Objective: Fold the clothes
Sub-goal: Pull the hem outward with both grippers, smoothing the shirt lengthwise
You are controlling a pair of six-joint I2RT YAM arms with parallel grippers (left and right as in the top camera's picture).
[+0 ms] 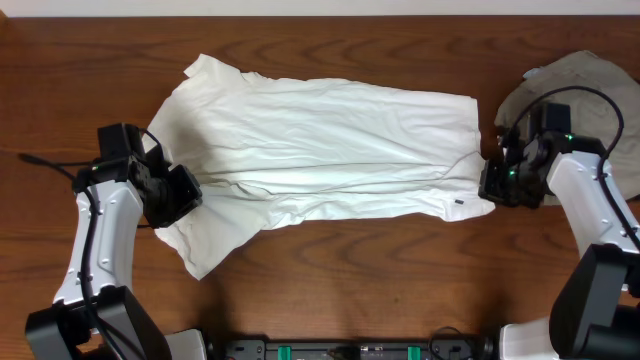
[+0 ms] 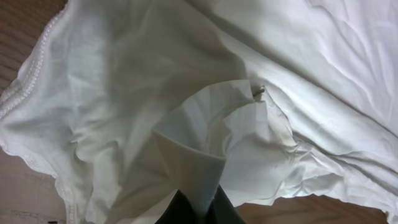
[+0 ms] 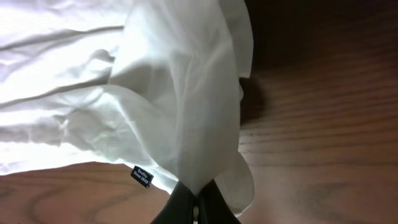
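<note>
A white T-shirt lies stretched sideways across the wooden table, plain side up, no lettering showing. My left gripper is shut on its left end, near a sleeve; in the left wrist view the white cloth is pinched between the dark fingers. At the shirt's right hem corner my right gripper is shut on the fabric, which rises in a pleat from its fingers. A small black label hangs at the hem.
A grey-beige garment lies bunched at the right edge of the table, behind the right arm. Bare wood runs along the front, and the arm bases stand at the bottom corners.
</note>
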